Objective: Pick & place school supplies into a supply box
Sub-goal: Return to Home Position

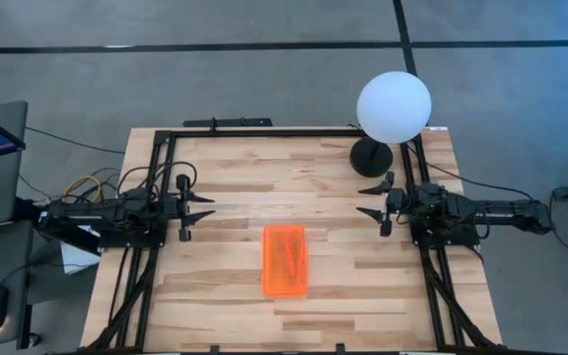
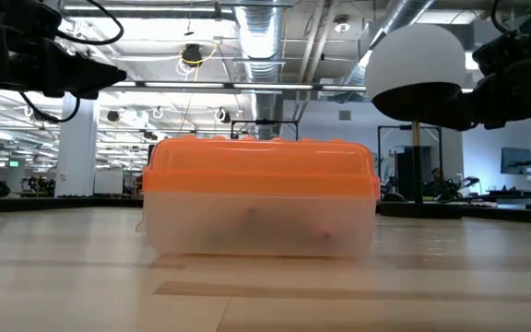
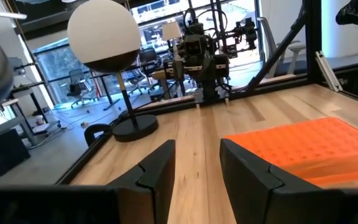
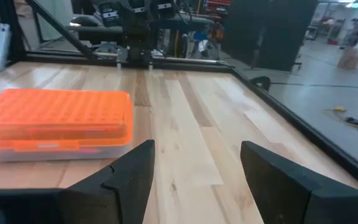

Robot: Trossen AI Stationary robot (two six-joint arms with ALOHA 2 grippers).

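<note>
The box (image 1: 285, 260) is lying with its lid shut mid-table (image 1: 215, 296). The left gripper (image 1: 208, 207) and right gripper (image 1: 360, 199) are hovering at opposite sides, both well apart from the box, fingers spread and gripping nothing.

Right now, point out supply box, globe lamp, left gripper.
supply box (image 1: 285, 260): high view, centre of its orange lid.
globe lamp (image 1: 393, 107): high view, middle of the white globe.
left gripper (image 1: 212, 208): high view, midway between its fingertips.

wooden table (image 1: 215, 271) bears supply box (image 1: 285, 260), globe lamp (image 1: 393, 104).
</note>
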